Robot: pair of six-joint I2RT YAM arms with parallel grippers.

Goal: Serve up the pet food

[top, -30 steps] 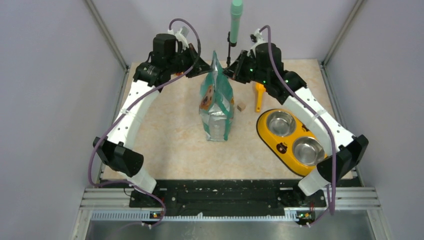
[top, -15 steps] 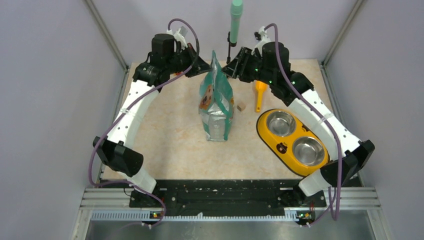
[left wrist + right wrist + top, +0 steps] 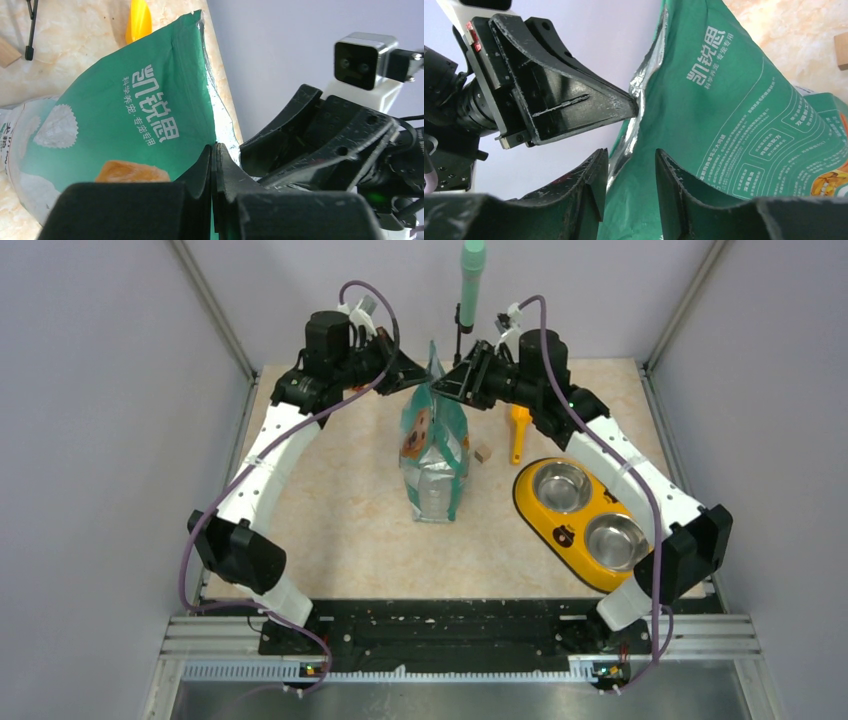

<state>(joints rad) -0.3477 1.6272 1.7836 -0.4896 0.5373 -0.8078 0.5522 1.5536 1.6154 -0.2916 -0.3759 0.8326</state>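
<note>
The teal-and-white pouch (image 3: 433,445) with a dog's face stands upright at the table's middle back. It also shows in the left wrist view (image 3: 125,120) and in the right wrist view (image 3: 734,125). My left gripper (image 3: 422,373) is shut on the pouch's top edge from the left; its own view shows it (image 3: 214,150) pinching the foil edge. My right gripper (image 3: 446,383) is open, its jaws either side of the pouch's top edge from the right (image 3: 628,165). The kibble is hidden inside the pouch.
A yellow double feeder (image 3: 560,535) with two steel bowls lies at the right. A yellow scoop (image 3: 519,430) and a small tan wooden cube (image 3: 483,454) lie between pouch and feeder. A green-topped stand (image 3: 470,280) rises at the back.
My right gripper has barely moved, still at the pouch's top edge. My left gripper has barely moved, still at the pouch top.
</note>
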